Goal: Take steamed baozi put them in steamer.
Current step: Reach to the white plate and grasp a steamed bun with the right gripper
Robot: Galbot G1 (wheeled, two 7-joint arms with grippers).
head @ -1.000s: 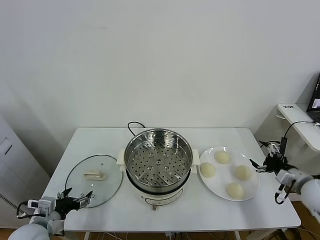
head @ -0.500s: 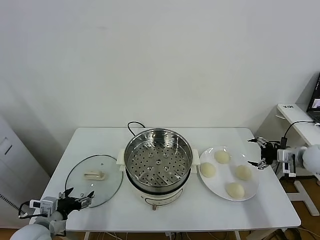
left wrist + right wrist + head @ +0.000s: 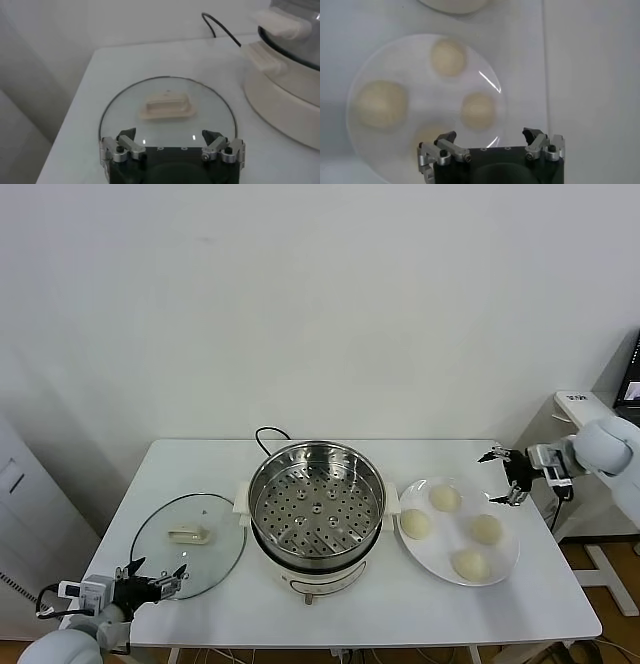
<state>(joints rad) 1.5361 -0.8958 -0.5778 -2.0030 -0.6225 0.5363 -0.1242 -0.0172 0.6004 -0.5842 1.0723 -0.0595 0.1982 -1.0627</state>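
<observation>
Head view, right end effector (image 3: 505, 476) open above plate (image 3: 505, 556) far rim

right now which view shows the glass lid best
The left wrist view: the glass lid fills the middle of it, cream handle plain, just beyond the open left pincer. The head view shows the whole lid smaller, beside the steamer. The right wrist view misses it, showing only the plate of baozi.

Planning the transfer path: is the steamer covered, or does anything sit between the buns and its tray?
Nothing visible does. The steamer stands open; its glass lid lies on the table to its left. The four baozi sit on the plate right beside it, and the open right tool hovers near the plate's far right edge.
</observation>
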